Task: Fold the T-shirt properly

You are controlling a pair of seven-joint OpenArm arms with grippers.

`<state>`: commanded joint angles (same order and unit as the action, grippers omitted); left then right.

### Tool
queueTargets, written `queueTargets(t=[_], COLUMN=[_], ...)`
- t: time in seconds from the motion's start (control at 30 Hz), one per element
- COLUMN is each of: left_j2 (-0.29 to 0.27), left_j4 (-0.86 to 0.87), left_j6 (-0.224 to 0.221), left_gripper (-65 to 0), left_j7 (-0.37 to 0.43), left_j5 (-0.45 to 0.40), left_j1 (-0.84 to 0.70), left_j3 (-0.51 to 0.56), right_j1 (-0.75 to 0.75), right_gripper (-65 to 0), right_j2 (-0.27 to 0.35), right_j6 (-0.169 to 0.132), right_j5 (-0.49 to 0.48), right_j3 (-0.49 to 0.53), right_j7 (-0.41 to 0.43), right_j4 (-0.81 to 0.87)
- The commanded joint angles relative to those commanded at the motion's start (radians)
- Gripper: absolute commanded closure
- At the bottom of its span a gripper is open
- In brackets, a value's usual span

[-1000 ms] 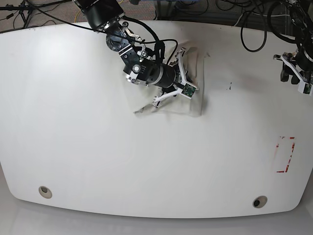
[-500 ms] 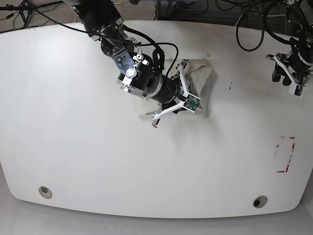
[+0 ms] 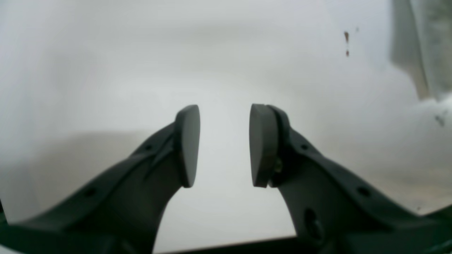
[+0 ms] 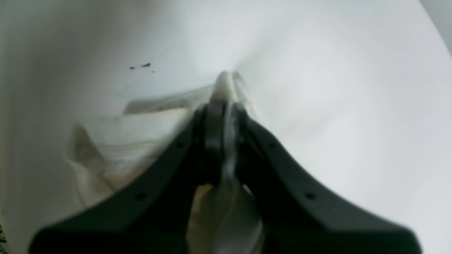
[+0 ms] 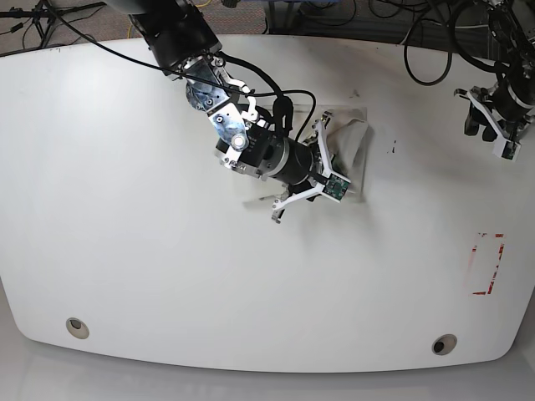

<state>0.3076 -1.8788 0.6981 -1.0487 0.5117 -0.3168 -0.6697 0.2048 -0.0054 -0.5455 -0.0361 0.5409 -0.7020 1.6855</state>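
The cream T-shirt lies bunched into a narrow, crumpled bundle right of the table's middle. My right gripper reaches in from the upper left and is shut on a fold of the cloth. The right wrist view shows the jaws closed on a pinch of the T-shirt, with my right gripper low over the white table. My left gripper hovers open near the far right edge, well apart from the shirt. In its own view my left gripper holds nothing, and a blurred grey cloth edge shows at the top right.
A red-marked rectangle sits on the table near the right edge. Two round holes lie near the front edge. Small dark specks mark the surface right of the shirt. Cables hang over the back edge.
My right arm has swung rightward and lower, dragging the pinched shirt with it, so the bundle now lies farther right. The left gripper has barely shifted.
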Motion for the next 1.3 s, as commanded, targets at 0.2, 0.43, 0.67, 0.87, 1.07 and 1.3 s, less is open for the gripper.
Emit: queueTargets(t=[0.2,0.43,0.67,0.87,1.07,1.3], left_j2=[0.000,-0.002,-0.006,-0.054,-0.107,-0.235], left_j4=[-0.002,-0.008,-0.009,-0.057,-0.101,-0.098], left_j6=[0.000,0.000,0.000,0.000,0.000,0.000], left_gripper=[-22.2,-22.2,-22.2,-22.2,-22.2,-21.9], left_j7=[0.000,0.000,0.000,0.000,0.000,0.000], left_j5=[0.000,0.002,0.002,0.002,0.002,-0.005], left_j1=[-0.017,-0.018,-0.012,0.021,0.071,0.150], left_j3=[0.000,0.072,0.170,0.233,0.321,0.348], right_j1=[0.026,0.071,0.040,-0.032,-0.097,-0.183], right_gripper=[-0.2,-17.3,-40.0,-40.6,-29.2,-7.1], right_j2=[-0.017,-0.028,-0.037,-0.031,0.008,0.011], right_j6=[0.005,0.008,0.006,-0.005,-0.058,-0.144], right_j5=[0.003,0.002,0.000,0.000,0.000,0.005], right_j3=[0.000,0.000,-0.120,-0.256,-0.373,-0.483], right_j7=[0.109,0.149,0.144,0.132,0.043,-0.023], right_j4=[-0.129,-0.189,-0.097,0.037,0.153,0.222])
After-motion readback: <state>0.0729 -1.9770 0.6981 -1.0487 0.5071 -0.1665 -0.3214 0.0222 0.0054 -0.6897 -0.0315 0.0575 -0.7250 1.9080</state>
